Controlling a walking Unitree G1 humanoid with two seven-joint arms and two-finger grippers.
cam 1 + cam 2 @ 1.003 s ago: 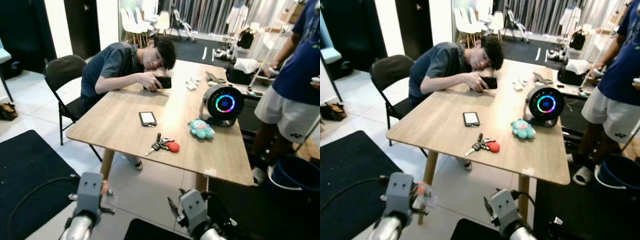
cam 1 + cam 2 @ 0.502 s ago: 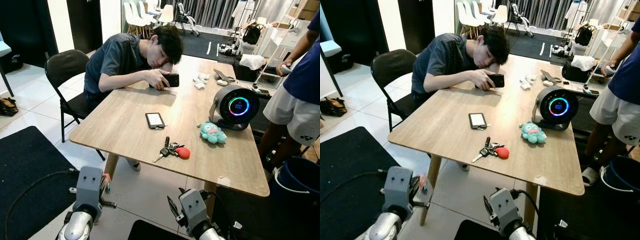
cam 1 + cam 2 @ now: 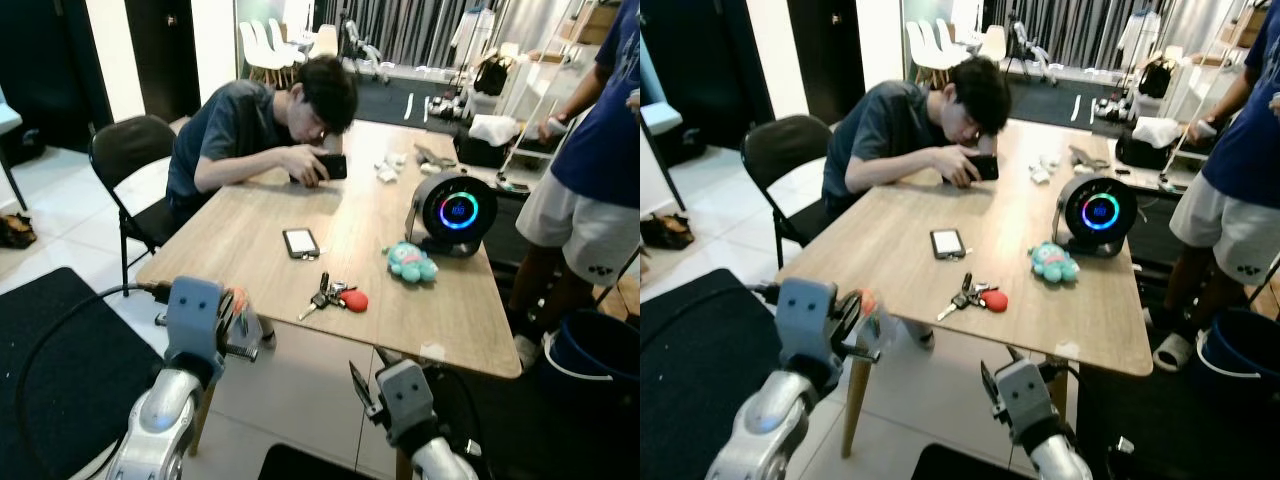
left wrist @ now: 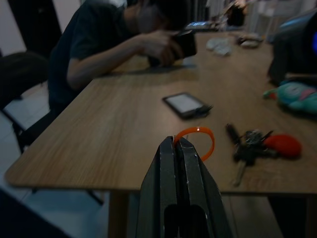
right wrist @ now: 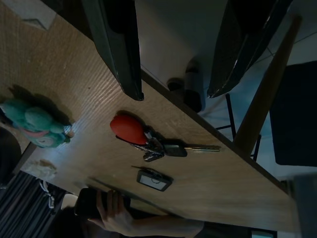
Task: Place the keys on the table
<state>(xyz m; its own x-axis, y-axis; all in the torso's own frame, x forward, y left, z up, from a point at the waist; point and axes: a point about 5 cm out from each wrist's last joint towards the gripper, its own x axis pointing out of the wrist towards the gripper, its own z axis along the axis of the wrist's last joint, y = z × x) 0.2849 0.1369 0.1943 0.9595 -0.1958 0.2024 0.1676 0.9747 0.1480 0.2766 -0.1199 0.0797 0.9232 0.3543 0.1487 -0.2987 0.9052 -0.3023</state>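
Observation:
A bunch of keys with a red fob (image 3: 335, 296) lies on the wooden table (image 3: 240, 250) near its front edge, also seen in the wrist views (image 4: 252, 146) (image 5: 148, 141). My left gripper (image 4: 177, 142) is raised at the table's front left corner (image 3: 243, 325), shut on a thin orange ring (image 4: 198, 129). What hangs from that ring is hidden. My right gripper (image 5: 176, 93) is open and holds nothing, low in front of the table edge (image 3: 370, 370), below the keys.
On the table are a phone (image 3: 300, 242), a teal plush toy (image 3: 410, 260) and a round speaker with a lit ring (image 3: 452, 212). A person (image 3: 260, 130) sits leaning on the far left side. Another person (image 3: 590, 170) stands at right beside a blue bucket (image 3: 590, 350).
My left arm has risen to the height of the table edge with the orange ring. The view has shifted a little. The seated person has lifted their head.

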